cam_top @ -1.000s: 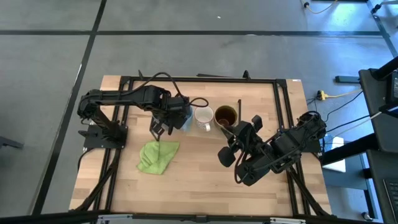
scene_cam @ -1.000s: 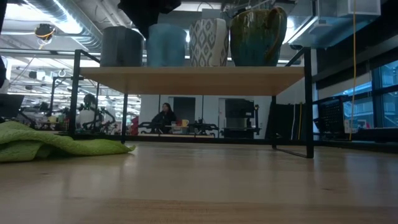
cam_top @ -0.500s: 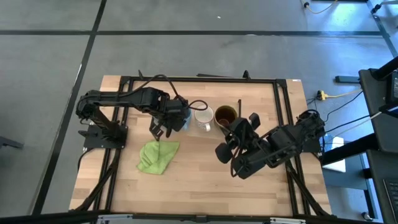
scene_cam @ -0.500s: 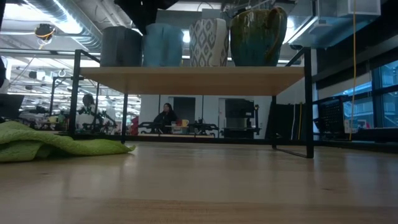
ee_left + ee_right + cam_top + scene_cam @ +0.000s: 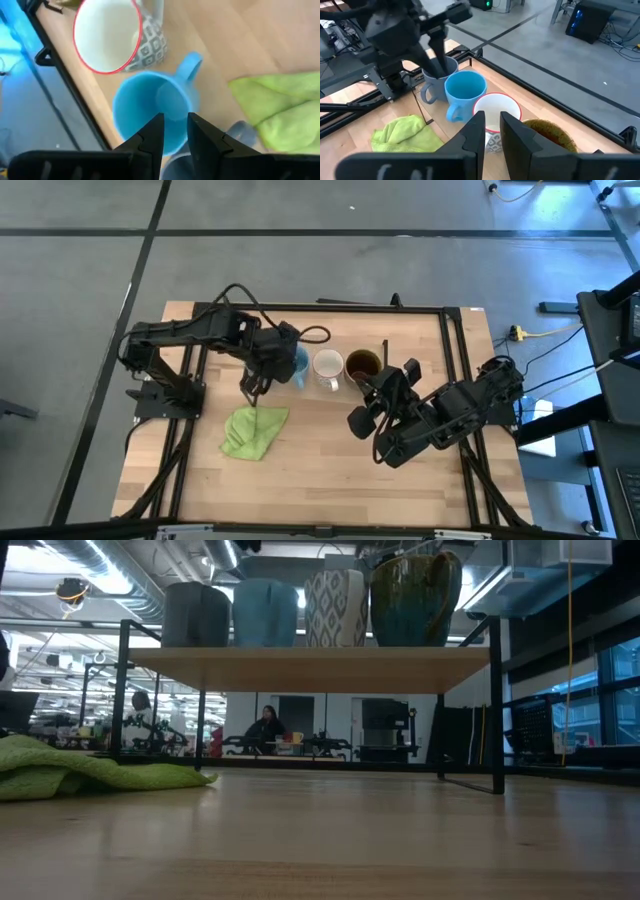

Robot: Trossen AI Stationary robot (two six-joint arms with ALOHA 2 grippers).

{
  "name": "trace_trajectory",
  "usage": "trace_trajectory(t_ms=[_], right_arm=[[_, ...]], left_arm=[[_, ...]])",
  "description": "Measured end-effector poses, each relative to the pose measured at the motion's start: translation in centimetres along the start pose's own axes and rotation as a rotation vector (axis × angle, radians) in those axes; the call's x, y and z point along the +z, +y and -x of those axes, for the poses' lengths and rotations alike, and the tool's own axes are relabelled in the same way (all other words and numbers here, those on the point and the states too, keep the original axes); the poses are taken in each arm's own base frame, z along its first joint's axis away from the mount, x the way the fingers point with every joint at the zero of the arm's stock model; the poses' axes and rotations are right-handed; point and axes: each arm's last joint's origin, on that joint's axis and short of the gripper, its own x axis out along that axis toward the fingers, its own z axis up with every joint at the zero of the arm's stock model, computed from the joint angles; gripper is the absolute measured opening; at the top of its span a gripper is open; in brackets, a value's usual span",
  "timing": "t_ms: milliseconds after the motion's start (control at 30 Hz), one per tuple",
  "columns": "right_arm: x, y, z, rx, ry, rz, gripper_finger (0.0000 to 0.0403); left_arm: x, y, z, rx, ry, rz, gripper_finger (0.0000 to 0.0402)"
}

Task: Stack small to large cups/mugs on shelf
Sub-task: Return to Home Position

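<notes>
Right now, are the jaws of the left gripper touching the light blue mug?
Apart. The low view shows only open air above the rim of the light blue mug; the left gripper hangs higher.

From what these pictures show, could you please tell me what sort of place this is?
Most likely a robotics lab or open workshop. A wooden table with a black frame stands on a bare grey floor marked with dark lines. Behind the shelf, the low view shows exposed ceiling ducts and cluttered workbenches.

Robotics lab or open workshop, shown by exposed ceiling ducts point(image 5: 95, 565), concrete floor point(image 5: 300, 270) taped in lines, other robot arms point(image 5: 150, 720) on benches behind.
</notes>
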Motion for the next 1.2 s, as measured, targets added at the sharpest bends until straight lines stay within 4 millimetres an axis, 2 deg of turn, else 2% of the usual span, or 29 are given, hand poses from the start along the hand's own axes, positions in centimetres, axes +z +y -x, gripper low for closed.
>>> trace_trajectory(t_ms=[200,300,467,567,700,800,900,967,1033,1100,1200], right_arm=[[0.1,-0.2,0.2,-0.002,-0.014,0.014,0.0061],[1.1,-1.0,0.8,-0.009,-0.070,0.007,0.0061],[3.9,-3.5,2.9,0.005,-0.198,-0.022,0.0061],[5.5,-4.8,4.7,0.057,-0.248,0.024,0.0061],[8.0,-7.5,8.0,0.152,-0.327,0.057,0.0061],[8.7,-9.9,10.2,0.266,-0.325,-0.021,0.0061],[8.9,-11.4,11.3,0.429,-0.253,-0.143,0.0061],[9.0,-11.9,11.6,0.440,-0.259,-0.112,0.0061],[8.9,-12.1,11.7,0.451,-0.262,-0.010,0.0061],[8.6,-12.5,11.8,0.510,-0.227,0.081,0.0061],[8.5,-13.3,12.5,0.683,-0.136,0.041,0.0061]], left_arm=[[0.3,-1.6,0.6,-0.066,0.027,0.089,0.0079],[1.2,-3.0,1.3,-0.075,-0.006,0.148,0.0079],[3.2,-5.4,3.7,-0.052,-0.216,0.228,0.0076],[3.7,-6.5,6.4,-0.019,-0.408,0.282,0.0077],[1.9,-7.2,11.7,-0.020,-0.638,0.395,0.0074],[-0.5,-7.5,15.4,-0.068,-0.766,0.512,0.0074],[-3.3,-7.6,18.2,-0.111,-0.871,0.653,0.0074],[-5.1,-7.8,19.4,-0.142,-0.917,0.775,0.0073],[-5.8,-8.0,20.0,-0.146,-0.959,0.839,0.0074],[-6.0,-8.5,20.4,-0.187,-0.987,0.800,0.0075],[-6.2,-9.1,20.7,-0.272,-1.000,0.764,0.0077]])
